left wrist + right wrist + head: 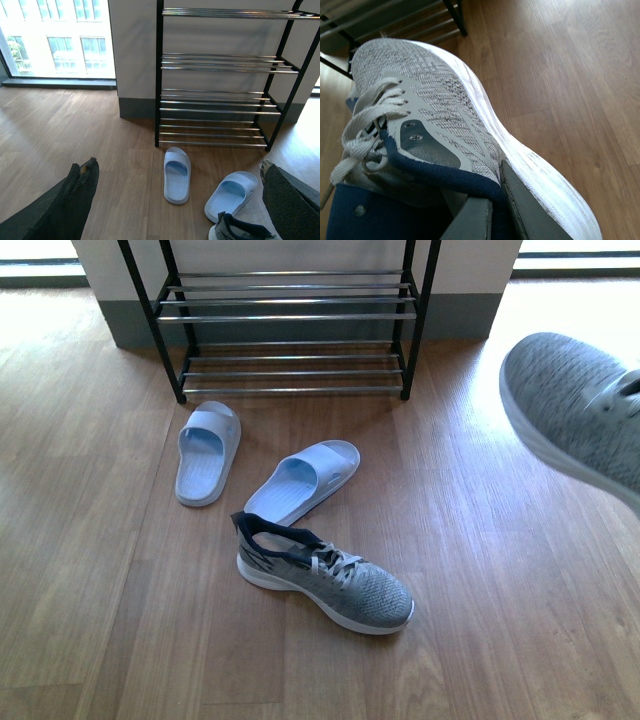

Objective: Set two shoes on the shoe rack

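Pinched in the right gripper (497,200): a grey knit lace-up sneaker with white sole (445,110), jaws pressed together on its navy collar at the heel end, toe pointing away from them. Carried in the air, clear of the wooden plank floor (480,570), as seen at the right edge of the front view. Beyond the toe, well apart from those jaws, a corner of the black-framed shoe rack with chrome rod shelves (455,17).

On the left gripper (178,166), jaws spread wide, dark fingers (75,200) far apart and holding nothing. Straight ahead between them, one pale blue plastic slide (177,175) flat on the floor, and farther out the rack, upright against the wall. Just ahead of one finger, the second pale blue slide (232,192). Closer in beside that same finger, the navy heel of the matching grey sneaker (240,230), resting on the floor, sole down, well short of the rack.
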{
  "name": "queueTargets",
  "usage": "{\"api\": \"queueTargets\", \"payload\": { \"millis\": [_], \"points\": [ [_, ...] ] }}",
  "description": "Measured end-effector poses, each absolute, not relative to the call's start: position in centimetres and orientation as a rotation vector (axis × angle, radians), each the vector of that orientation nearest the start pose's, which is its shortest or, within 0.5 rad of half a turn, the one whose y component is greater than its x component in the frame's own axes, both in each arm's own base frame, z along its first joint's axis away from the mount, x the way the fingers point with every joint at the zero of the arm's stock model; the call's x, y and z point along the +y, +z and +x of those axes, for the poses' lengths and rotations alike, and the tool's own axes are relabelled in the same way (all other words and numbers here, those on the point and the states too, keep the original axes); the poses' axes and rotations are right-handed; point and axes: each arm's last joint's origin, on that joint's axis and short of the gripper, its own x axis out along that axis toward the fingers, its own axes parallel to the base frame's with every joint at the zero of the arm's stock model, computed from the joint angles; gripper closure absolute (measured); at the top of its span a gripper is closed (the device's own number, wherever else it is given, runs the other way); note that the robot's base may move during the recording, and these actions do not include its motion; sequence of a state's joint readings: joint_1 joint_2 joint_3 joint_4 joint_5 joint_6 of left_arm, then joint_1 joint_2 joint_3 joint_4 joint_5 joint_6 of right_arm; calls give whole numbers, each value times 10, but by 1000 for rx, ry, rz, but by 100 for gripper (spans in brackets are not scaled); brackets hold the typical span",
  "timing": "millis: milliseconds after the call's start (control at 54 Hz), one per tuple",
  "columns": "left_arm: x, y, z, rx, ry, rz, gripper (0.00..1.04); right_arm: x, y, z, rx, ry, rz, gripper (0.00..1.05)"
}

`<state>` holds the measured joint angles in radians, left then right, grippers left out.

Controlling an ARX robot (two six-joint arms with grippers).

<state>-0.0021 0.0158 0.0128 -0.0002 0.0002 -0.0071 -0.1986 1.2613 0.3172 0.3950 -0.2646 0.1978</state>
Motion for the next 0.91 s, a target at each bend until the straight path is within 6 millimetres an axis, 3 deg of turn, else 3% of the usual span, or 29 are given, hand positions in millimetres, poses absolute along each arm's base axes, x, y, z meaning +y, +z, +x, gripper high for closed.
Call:
{"api": "queueTargets", "payload": {
  "millis": [167, 908],
  "points": [
    [0, 167, 98, 3, -2, -7, 9, -30, 159, 182, 449, 53, 310, 103],
    [0, 167, 98, 3, -2, -7, 9, -30, 160, 181, 447, 57, 309, 103]
  ]
}}
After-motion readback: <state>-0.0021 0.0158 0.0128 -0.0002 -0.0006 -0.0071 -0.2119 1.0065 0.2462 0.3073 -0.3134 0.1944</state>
